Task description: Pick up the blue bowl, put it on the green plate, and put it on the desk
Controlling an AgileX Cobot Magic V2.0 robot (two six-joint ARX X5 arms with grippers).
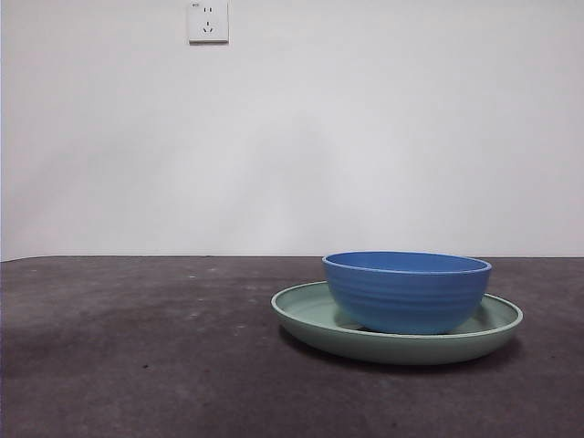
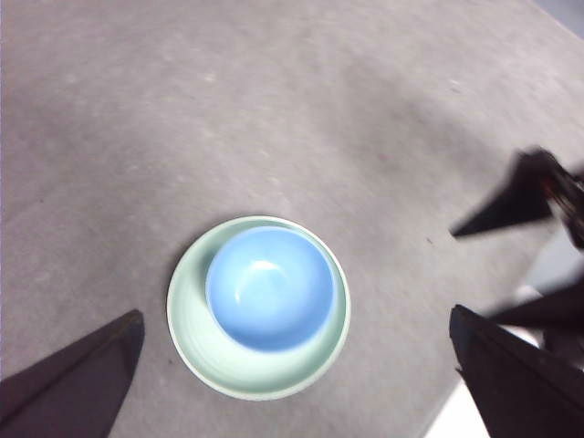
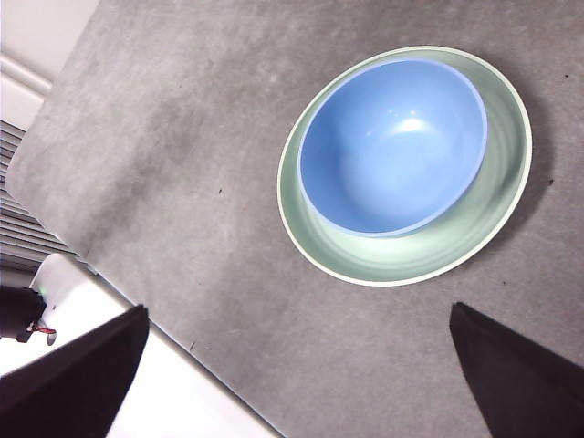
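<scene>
The blue bowl (image 1: 406, 292) sits upright inside the green plate (image 1: 301, 315), resting on the plate's floor and set off-centre, so that a wider band of plate shows on one side than on the other. The bowl is empty; its rim stands above the plate's raised rim. The green plate lies flat on the desk (image 1: 137, 347).

Left gripper (image 2: 297, 383): raised well above the plate, jaws spread wide apart, nothing between them. The bowl and plate appear small between the two jaws in the left wrist view. The other arm's dark gripper shows at the edge of that view, beyond the plate.

Right gripper (image 3: 297, 383): also raised above the desk, clear of the plate, jaws spread wide and holding nothing.

Neither gripper touches the bowl or the plate. On the wall behind the plate, a white socket (image 1: 208, 21) is mounted high up.
</scene>
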